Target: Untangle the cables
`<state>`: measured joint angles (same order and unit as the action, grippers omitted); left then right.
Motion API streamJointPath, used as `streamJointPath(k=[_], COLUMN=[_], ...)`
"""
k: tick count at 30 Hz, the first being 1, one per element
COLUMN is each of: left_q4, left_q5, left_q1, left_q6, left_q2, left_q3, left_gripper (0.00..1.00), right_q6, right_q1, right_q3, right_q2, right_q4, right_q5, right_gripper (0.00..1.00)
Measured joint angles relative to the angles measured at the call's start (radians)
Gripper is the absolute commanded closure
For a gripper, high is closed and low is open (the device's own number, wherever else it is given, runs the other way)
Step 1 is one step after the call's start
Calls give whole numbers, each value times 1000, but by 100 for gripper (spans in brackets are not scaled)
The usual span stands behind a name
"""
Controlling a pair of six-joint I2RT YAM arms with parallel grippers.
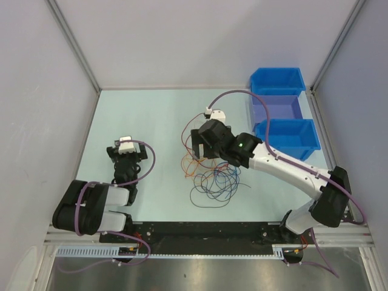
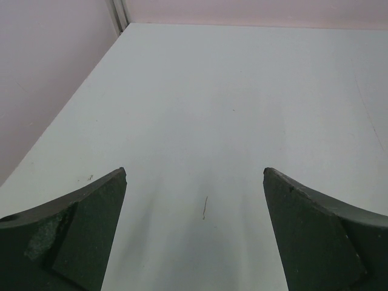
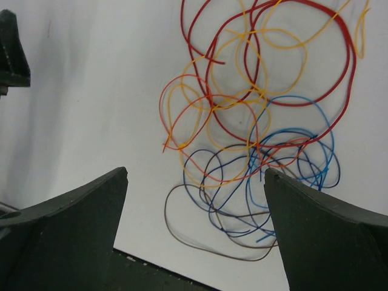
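A loose tangle of cables (image 1: pixel 213 177), with red, orange, blue and dark strands in overlapping loops, lies on the pale table (image 1: pixel 151 115) just right of centre in the overhead view. It fills the middle and right of the right wrist view. The right gripper (image 1: pixel 200 145) hangs over the tangle's upper left edge, fingers spread wide and holding nothing. The left gripper (image 1: pixel 124 151), at the left of the overhead frame and well apart from the cables, is likewise spread wide and empty over bare table. Three bins (image 1: pixel 279 91), blue and violet, stand stacked along the table's upper right.
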<state>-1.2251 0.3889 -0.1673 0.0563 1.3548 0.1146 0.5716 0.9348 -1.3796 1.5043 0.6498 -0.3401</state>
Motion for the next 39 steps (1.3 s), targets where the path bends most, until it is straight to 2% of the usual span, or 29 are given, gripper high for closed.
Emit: streamJointPath(k=[2,4,6,9,10,11,13,16,19,23,26,28,30,32,36,39], left_q4=[18,102,377,849,953,1069,1175,1311,1439,1500,1506,1520,1526,1547,1558,1527], left_q5=[0,6,46,130,143,127,75,-54,-215,-350,-456,-499,-499,-471,-441,-454], left_q1=[0,-2,-9,-14,-13,-10,-2,10,12,13,13,3,-37,-122,-307,-367], left_q6=[1,-2,-48,-273,-347,-436,-522,-602,-628,-630,-626,-623,-621,-615,-616,-626], left_q2=[-17,-95,-271,-462,-492,-530,-588,-656,-602,-537,-537,-529,-504,-454,-327,-240], left_q3=[0,7,80,378,469,577,671,705,703,672,621,610,613,637,705,714], left_gripper=[0,1,0,0,0,0,0,0,0,1,7,7,7,8,15,17], right_q6=[28,55,76,98,104,110,117,129,136,136,135,135,138,143,143,143], right_q1=[36,58,61,52,48,43,36,30,31,38,41,39,24,-11,-93,-133], right_q3=[0,0,0,1,2,2,3,3,4,9,10,11,12,23,52,66], right_q2=[-7,-16,-23,-29,-31,-33,-40,-52,-61,-63,-59,-50,-39,-34,-35,-50], right_q4=[14,37,53,77,82,84,85,86,90,104,125,141,160,170,176,187], right_q5=[-19,-38,-55,-83,-88,-90,-93,-101,-127,-185,-239,-258,-259,-247,-225,-212], right_gripper=[0,0,0,0,0,0,0,0,0,0,0,0,0,0,0,0])
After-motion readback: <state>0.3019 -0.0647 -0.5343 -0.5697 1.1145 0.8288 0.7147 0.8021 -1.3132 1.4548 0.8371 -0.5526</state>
